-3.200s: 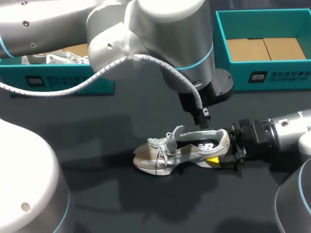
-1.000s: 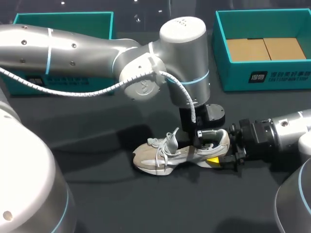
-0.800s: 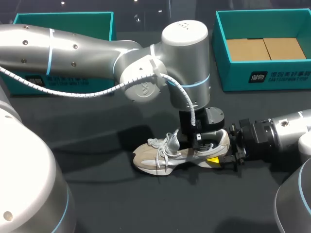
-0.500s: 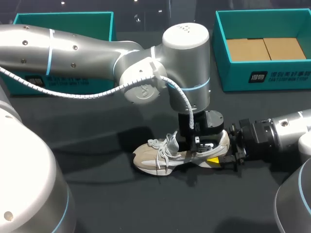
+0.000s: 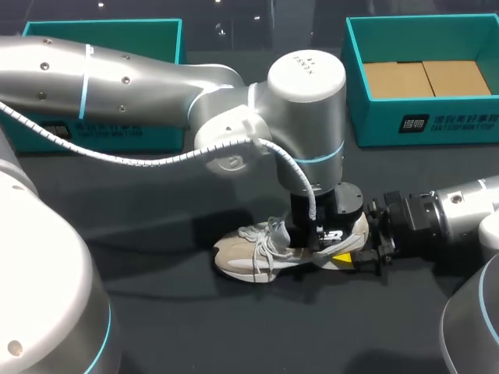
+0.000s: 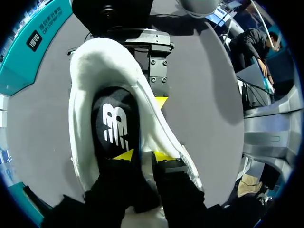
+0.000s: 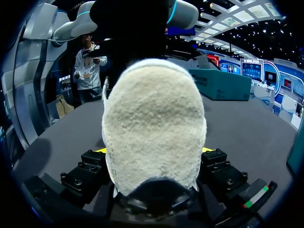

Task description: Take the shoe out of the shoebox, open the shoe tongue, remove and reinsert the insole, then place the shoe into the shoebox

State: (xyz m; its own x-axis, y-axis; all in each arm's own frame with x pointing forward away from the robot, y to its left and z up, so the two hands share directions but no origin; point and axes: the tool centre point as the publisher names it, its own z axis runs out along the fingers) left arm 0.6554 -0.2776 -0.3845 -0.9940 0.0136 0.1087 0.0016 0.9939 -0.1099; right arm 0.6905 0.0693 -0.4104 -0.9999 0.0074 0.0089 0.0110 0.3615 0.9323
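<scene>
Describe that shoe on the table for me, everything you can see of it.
The shoe is a beige sneaker with white laces, standing on its sole on the dark table, toe toward the left arm's side. Its collar is lined with fluffy cream fabric; a black insole with a white logo lies inside. The right gripper clamps the heel from both sides, and the left gripper is down in the opening.

Left arm [image 5: 156, 78], right arm [image 5: 468, 206]: silver-grey, pale-blue joint rings. White spiral-wrapped cable [image 5: 140, 160] down left arm, ending just above left end effector [image 6: 144, 155]. Right end effector [image 7: 153, 151]: black screwed blocks, yellow tips [image 5: 341, 257].
</scene>
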